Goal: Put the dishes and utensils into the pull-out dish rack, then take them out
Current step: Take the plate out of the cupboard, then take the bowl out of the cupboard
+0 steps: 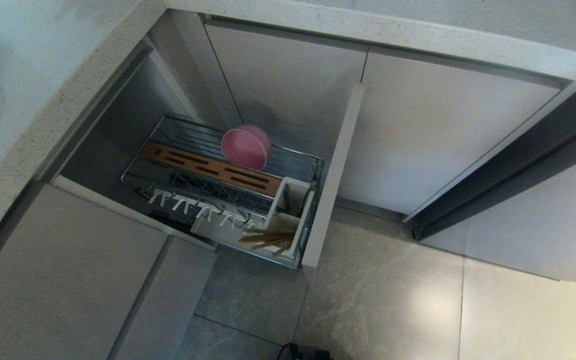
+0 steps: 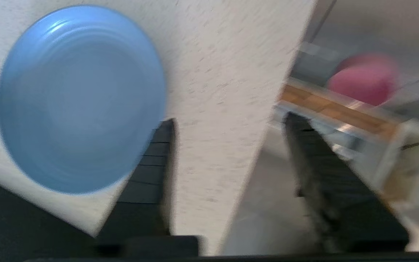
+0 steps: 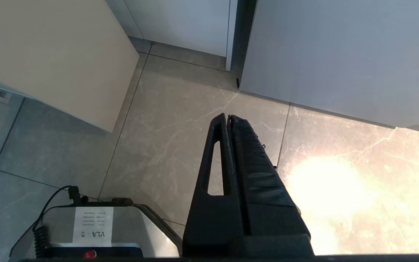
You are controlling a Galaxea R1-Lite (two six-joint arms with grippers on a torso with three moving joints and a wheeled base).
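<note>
The blue plate (image 2: 80,98) lies on the table (image 2: 224,72), above the pulled-out rack (image 1: 288,160) where the pink bowl (image 1: 245,146) and chopsticks (image 1: 268,239) sit. The left gripper (image 2: 227,127) is spread beside the plate, seemingly empty; a hurried pinch could slide it off. The right gripper (image 3: 228,118) is pressed together.

"VLA - 0" — upside down — on the robot base's white label (image 3: 92,225)
</note>
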